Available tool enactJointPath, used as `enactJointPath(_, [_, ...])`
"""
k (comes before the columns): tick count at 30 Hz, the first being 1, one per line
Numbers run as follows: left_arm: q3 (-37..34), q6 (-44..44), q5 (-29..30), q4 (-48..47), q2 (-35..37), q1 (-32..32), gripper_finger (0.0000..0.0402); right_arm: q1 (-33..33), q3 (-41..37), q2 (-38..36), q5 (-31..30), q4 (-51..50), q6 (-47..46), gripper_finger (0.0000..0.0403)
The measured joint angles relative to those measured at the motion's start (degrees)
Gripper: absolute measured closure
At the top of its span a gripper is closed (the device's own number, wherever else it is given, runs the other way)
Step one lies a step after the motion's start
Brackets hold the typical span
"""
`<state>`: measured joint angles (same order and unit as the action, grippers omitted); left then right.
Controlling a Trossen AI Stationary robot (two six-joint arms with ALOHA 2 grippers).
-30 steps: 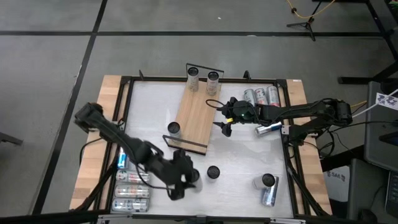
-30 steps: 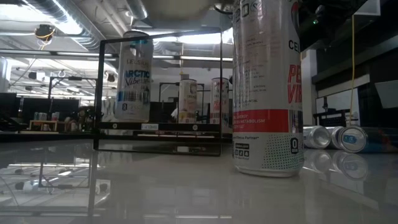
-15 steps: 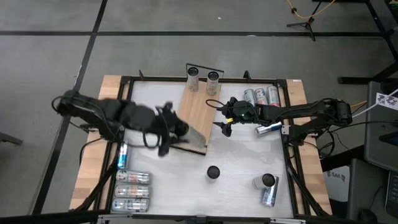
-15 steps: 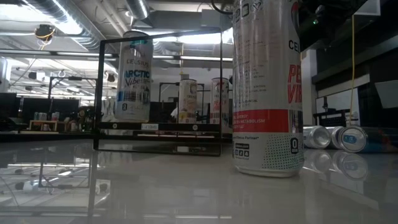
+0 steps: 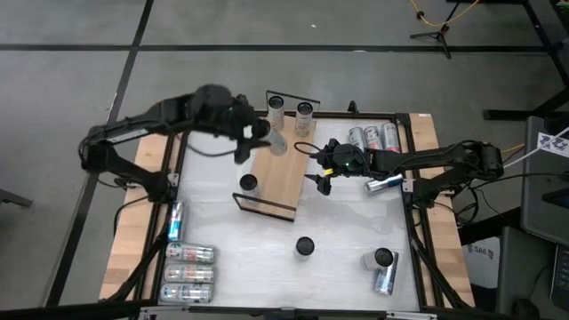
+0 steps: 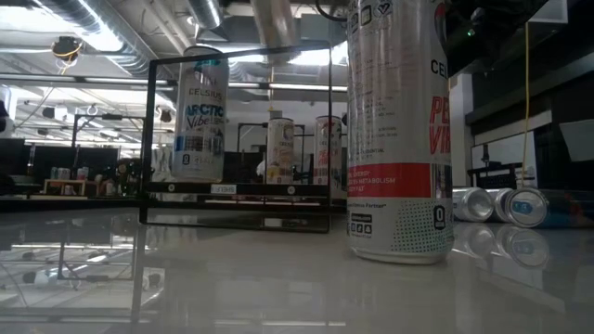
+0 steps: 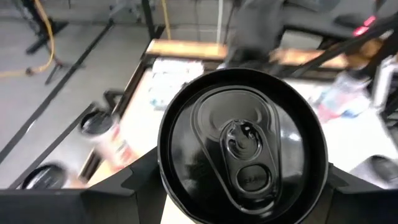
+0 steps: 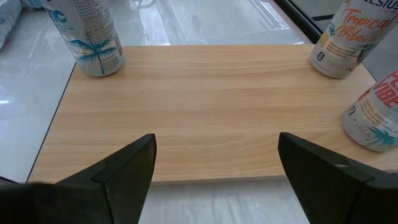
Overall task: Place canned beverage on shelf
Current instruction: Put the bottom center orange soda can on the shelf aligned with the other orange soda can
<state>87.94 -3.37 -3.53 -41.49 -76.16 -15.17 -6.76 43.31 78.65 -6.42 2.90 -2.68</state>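
At the far left of the shelf [image 5: 277,173], the left gripper [image 5: 258,133] has swung up from the table's near side, its fingers half closed round a can [image 7: 242,146] now carried above the board's far end, so the placing seems close. To the right, the right gripper [image 5: 322,173] waits unmoved beside the shelf, jaws wide and empty.
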Motion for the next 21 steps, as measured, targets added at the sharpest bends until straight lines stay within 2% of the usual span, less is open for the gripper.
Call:
enactJointPath(6, [0.00, -5.16, -7.09, -0.33, -4.76, -9.70, 0.0166, 0.02, 0.00, 0.00, 0.00, 0.00, 0.00, 0.0070])
enactJointPath(12, [0.00, -7.47, -11.21, -0.51, -11.42, -15.12, 0.0166, 0.02, 0.00, 0.00, 0.00, 0.02, 0.00, 0.0070])
enactJointPath(21, [0.00, -10.37, -11.18, -1.32, -20.61, -18.39, 0.0166, 0.00, 0.00, 0.00, 0.00, 0.00, 0.00, 0.0070])
